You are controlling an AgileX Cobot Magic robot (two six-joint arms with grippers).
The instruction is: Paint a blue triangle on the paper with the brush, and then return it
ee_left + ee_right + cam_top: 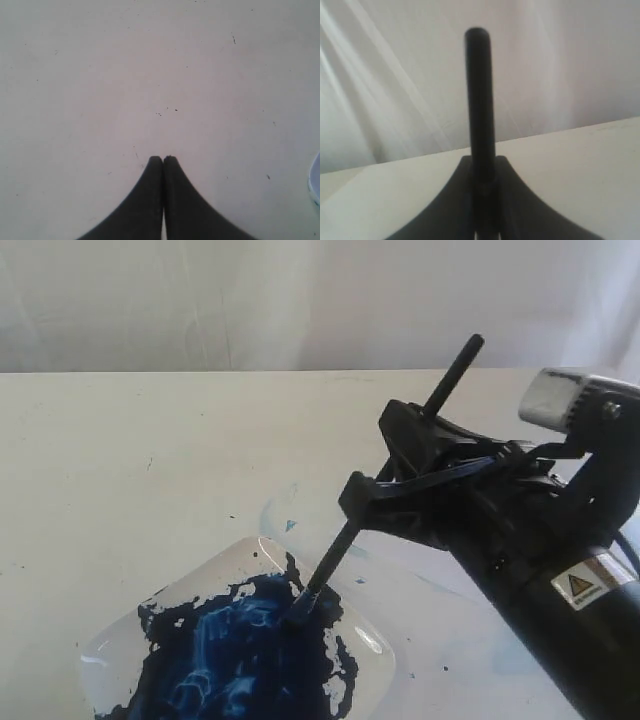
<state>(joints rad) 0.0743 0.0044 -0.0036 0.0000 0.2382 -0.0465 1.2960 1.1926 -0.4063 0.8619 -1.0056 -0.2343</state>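
My right gripper [378,465] is shut on the brush [330,565], a thin black-handled one that slants down to the left. Its bristle end rests in dark blue paint in a clear shallow dish [370,640] at the front of the table. In the right wrist view the brush handle [479,95] stands up between the closed fingers of my right gripper [482,165]. The paper [440,640] lies right of the dish, barely lighter than the table, with pale blue smears. No blue triangle shows. My left gripper [163,159] is shut and empty over bare table.
The cream table [130,460] runs back to a white curtain [250,300]. My right arm's thick black body [560,600] fills the lower right of the exterior view. A pale bluish rim [315,180] shows at the edge of the left wrist view.
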